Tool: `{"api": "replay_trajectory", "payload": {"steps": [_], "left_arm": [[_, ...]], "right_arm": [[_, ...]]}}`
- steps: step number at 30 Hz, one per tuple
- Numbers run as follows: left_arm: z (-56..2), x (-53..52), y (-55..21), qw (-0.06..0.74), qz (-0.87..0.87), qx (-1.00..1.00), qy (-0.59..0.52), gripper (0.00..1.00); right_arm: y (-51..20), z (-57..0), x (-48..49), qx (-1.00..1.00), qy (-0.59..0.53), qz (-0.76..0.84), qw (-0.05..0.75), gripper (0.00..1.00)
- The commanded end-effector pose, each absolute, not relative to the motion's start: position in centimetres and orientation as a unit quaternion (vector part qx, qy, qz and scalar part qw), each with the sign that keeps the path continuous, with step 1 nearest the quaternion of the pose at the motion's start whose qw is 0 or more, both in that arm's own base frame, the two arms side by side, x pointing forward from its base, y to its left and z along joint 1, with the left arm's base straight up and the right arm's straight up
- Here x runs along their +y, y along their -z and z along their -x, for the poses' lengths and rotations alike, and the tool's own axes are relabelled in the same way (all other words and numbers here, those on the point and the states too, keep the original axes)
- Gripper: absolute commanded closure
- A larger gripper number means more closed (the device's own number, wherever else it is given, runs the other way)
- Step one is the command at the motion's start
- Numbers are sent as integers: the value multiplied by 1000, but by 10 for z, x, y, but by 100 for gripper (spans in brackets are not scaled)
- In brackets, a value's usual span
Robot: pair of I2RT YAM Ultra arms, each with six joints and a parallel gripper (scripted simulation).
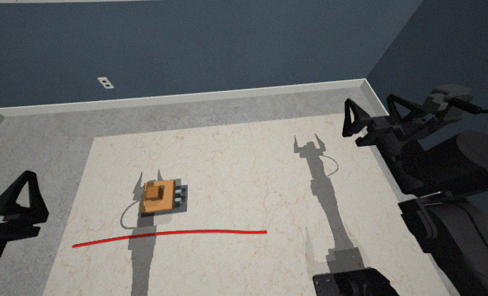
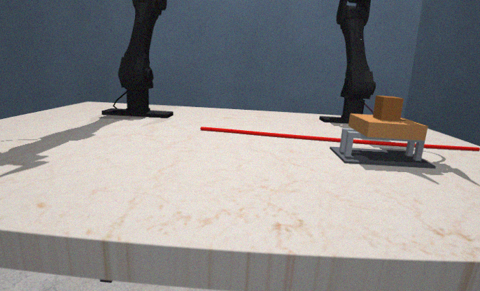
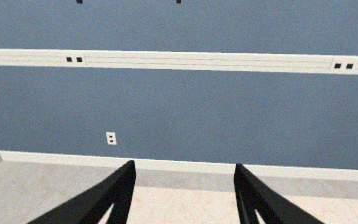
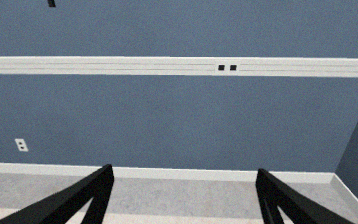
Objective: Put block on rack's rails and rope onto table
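Resting on the rails of the grey rack (image 1: 184, 198) (image 2: 348, 144), orange block (image 1: 168, 196) (image 2: 390, 126) with its smaller upper piece facing up, red rope (image 1: 209, 231) (image 2: 271, 135) lying wholly on the tabletop (image 1: 231, 176) (image 2: 199, 187), left claw (image 3: 185, 167) and right claw (image 4: 183, 173) empty, fingers apart.

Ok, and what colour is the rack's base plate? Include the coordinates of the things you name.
Dark grey; shows best in the exterior view, under the rack's lighter grey legs (image 2: 348, 144).

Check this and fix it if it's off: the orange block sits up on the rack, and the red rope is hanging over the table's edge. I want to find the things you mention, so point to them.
The rope is wrong: the red rope (image 1: 202, 231) (image 2: 271, 135) lies wholly on the table, as the top view shows. The orange block (image 1: 168, 196) (image 2: 394, 128) does sit up on the rack (image 1: 184, 205) (image 2: 348, 144).
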State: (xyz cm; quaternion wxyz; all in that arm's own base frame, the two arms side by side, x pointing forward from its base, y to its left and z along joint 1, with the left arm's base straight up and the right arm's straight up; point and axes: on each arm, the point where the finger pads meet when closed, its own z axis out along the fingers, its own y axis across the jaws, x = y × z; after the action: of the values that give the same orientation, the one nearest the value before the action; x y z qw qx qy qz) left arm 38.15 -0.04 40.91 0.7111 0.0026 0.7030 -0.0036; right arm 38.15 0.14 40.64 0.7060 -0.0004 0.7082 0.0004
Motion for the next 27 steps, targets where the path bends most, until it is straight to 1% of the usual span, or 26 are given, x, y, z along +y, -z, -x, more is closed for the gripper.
{"api": "replay_trajectory", "payload": {"steps": [1,27], "left_arm": [[-371,-1,-434,726,3,688,3,32],[-381,-3,-424,715,-7,699,0,32]], "right_arm": [[-451,-372,-7,661,13,-6,750,0],[-450,-376,6,663,-2,7,748,0]]}}
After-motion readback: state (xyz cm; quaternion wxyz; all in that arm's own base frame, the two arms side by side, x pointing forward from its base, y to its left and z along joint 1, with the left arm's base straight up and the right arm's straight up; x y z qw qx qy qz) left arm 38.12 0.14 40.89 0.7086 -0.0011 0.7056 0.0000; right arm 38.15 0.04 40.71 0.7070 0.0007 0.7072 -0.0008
